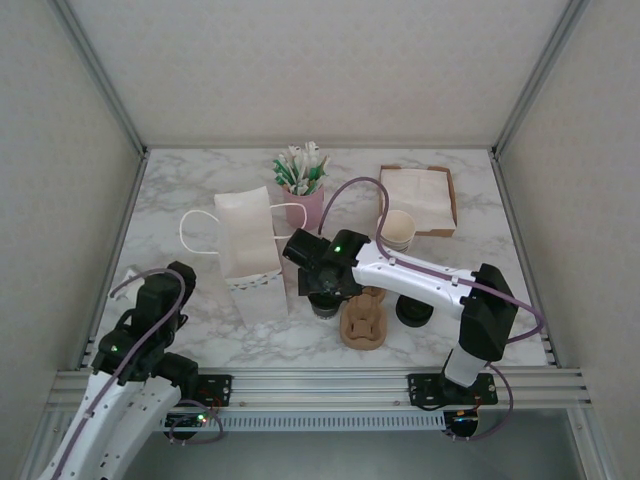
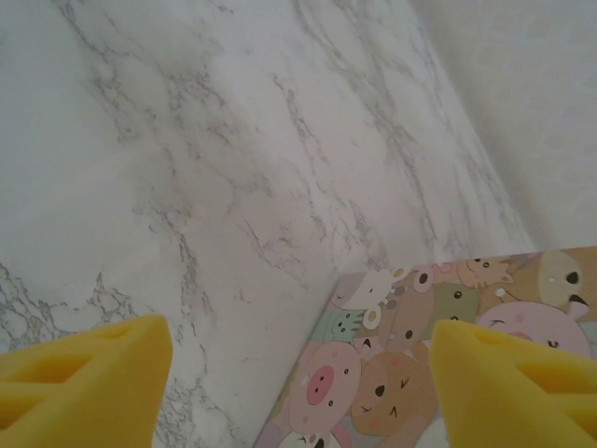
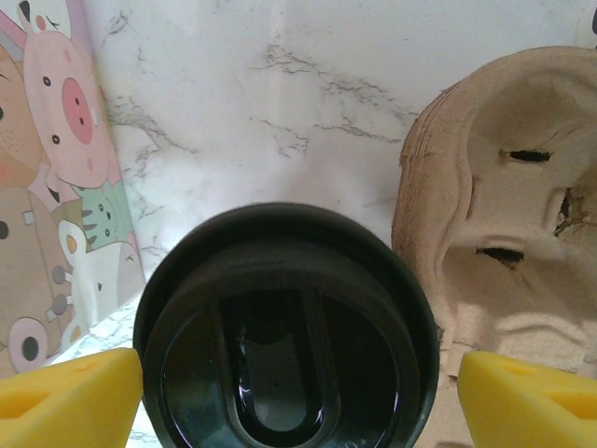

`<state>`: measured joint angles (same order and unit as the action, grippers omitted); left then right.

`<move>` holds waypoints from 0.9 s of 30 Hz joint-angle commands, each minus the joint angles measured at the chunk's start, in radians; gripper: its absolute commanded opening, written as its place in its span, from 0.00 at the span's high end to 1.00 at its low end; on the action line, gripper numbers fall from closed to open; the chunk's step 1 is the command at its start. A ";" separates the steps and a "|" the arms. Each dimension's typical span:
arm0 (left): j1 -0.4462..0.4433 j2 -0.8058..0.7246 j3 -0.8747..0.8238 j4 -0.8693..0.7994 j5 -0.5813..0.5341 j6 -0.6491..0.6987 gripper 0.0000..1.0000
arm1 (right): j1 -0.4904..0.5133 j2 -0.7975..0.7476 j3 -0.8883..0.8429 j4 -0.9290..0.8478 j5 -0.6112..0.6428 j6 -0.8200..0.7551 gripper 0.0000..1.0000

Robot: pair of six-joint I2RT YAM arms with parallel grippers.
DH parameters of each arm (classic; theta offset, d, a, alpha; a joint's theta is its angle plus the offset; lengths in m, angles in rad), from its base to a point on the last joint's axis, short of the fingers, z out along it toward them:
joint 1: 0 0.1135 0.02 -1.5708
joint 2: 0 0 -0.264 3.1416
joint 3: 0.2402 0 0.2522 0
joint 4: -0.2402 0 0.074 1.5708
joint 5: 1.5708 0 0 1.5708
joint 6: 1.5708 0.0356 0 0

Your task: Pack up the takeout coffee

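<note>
Right gripper [image 3: 298, 397]: released, jaws wide either side of coffee [image 3: 284, 322] | left gripper [image 2: 300, 378]: released, empty, over bag [image 2: 420, 364] edge | carrier [image 3: 513, 215]: just right of coffee

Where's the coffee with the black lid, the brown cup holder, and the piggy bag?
takeout coffee [image 3: 284, 345]: right wrist view, middle of its black lid.
cup holder [image 3: 532, 201]: right wrist view, its moulded brown wall.
piggy bag [image 2: 420, 364]: left wrist view, printed side.
</note>
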<state>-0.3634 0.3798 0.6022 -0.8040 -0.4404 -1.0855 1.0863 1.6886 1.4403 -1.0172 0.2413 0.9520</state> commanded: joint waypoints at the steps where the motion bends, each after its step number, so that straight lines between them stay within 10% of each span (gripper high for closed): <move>1: -0.005 -0.026 0.039 -0.102 0.026 0.012 0.31 | 0.001 -0.026 0.017 0.002 0.016 0.052 0.14; 13: -0.006 -0.057 0.002 -0.076 0.073 0.026 0.39 | 0.056 -0.142 -0.059 0.085 0.092 -0.134 0.20; 27: -0.006 -0.040 -0.019 -0.021 0.081 0.075 0.39 | 0.087 -0.596 -0.507 0.453 0.064 -1.020 0.09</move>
<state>-0.3634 0.3363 0.5819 -0.8352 -0.3588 -1.0237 1.1694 1.1713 1.0077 -0.6998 0.3172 0.2203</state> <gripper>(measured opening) 0.609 0.898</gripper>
